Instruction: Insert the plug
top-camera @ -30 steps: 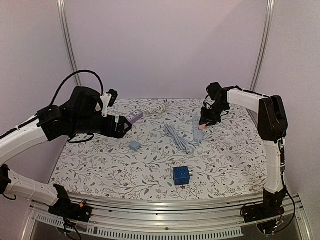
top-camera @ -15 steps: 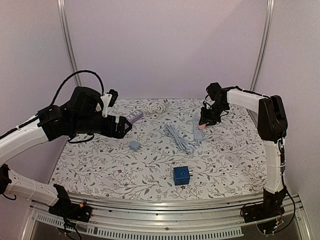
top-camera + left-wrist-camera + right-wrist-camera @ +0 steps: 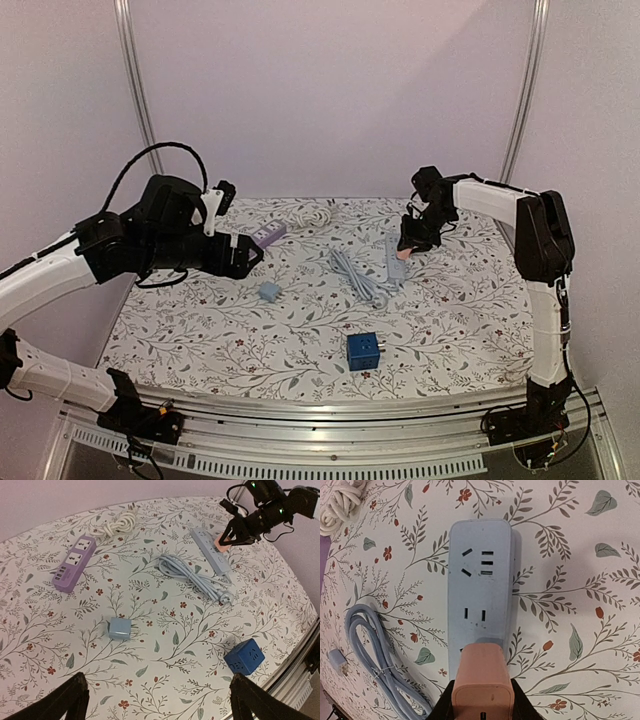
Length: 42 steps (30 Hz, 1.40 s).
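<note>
My right gripper (image 3: 408,243) is shut on a salmon-pink plug (image 3: 481,680), its black fingers (image 3: 445,705) clamping both sides. The plug sits over the middle of a light blue power strip (image 3: 480,590) and covers the closest socket. Its prongs are hidden, so I cannot tell whether they touch the strip. The left wrist view shows the same plug (image 3: 221,540) at the strip (image 3: 210,551). My left gripper (image 3: 160,705) hangs open high above the left half of the table, with nothing between its fingers.
A purple power strip (image 3: 268,234) and a coiled white cable (image 3: 315,215) lie at the back left. The strip's bundled blue cord (image 3: 360,277) lies mid-table. A small light blue adapter (image 3: 119,628) and a dark blue cube socket (image 3: 244,656) sit nearer the front.
</note>
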Available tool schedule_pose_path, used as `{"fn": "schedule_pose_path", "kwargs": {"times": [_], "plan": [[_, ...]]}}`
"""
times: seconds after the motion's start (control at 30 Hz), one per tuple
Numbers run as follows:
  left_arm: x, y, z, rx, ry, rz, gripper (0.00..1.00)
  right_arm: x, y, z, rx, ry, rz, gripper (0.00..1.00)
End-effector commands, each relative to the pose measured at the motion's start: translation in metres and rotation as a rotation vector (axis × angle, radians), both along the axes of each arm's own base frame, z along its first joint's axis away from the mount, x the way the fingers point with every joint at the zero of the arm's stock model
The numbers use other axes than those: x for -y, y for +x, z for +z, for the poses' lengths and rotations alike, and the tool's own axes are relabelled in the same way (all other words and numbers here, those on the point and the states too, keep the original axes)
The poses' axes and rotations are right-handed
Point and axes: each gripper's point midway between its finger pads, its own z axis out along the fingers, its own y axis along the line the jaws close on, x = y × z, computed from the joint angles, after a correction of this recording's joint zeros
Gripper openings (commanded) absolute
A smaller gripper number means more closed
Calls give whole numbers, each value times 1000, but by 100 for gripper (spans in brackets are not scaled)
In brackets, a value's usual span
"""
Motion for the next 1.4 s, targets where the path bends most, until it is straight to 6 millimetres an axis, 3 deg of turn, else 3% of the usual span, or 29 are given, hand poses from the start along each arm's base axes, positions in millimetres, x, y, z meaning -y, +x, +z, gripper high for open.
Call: {"fn": "schedule_pose_path", "kwargs": {"times": [0.0, 0.33, 1.1, 1.37], "plan": [[-6, 1, -2, 5, 4, 14, 98, 17, -14, -29, -78, -143, -43, 0], [-7, 0, -1, 10, 7, 9, 98, 19, -22, -37, -107, -302, -71, 0], [-15, -4, 0, 9, 23, 23, 98, 22, -35, -67, -202, -455, -117, 0], [-14, -4, -1, -7, 54, 6, 98, 16, -43, -89, -237, -512, -81, 0]]}}
